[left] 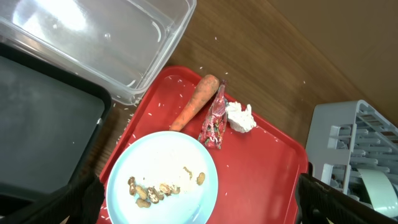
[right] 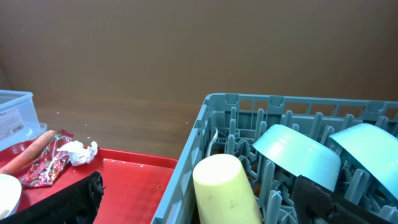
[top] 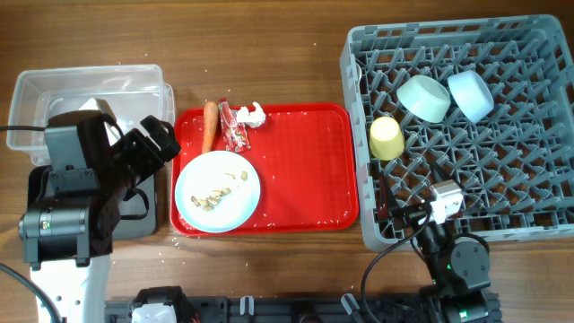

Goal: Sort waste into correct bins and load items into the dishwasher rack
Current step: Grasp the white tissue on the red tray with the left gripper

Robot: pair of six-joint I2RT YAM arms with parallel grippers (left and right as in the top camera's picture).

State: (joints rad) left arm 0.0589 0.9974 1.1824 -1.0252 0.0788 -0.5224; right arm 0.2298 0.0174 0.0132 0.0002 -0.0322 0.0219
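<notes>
The pale blue plate (top: 218, 191) with beige crumbs (left: 163, 188) lies on the red tray's left side. Behind it lie the orange carrot (left: 196, 101), the red-and-white wrapper (left: 214, 118) and the white tissue wad (left: 240, 117). My left gripper (left: 199, 202) is open and empty, above the clear tub's right edge, and also shows in the overhead view (top: 152, 148). The grey rack (top: 529, 211) holds the mint green bowl (top: 423, 97), the light blue bowl (top: 471, 94) and the yellow cup (right: 224, 186). My right gripper (right: 205, 199) is open and empty over the rack's front left part. I cannot make out the spoon.
The clear tub (top: 90, 85) stands at the back left. The black tray (left: 43, 124) lies in front of it, partly under my left arm. The red tray (top: 305, 170) sits between the bins and the rack. Small white specks are scattered on the wood.
</notes>
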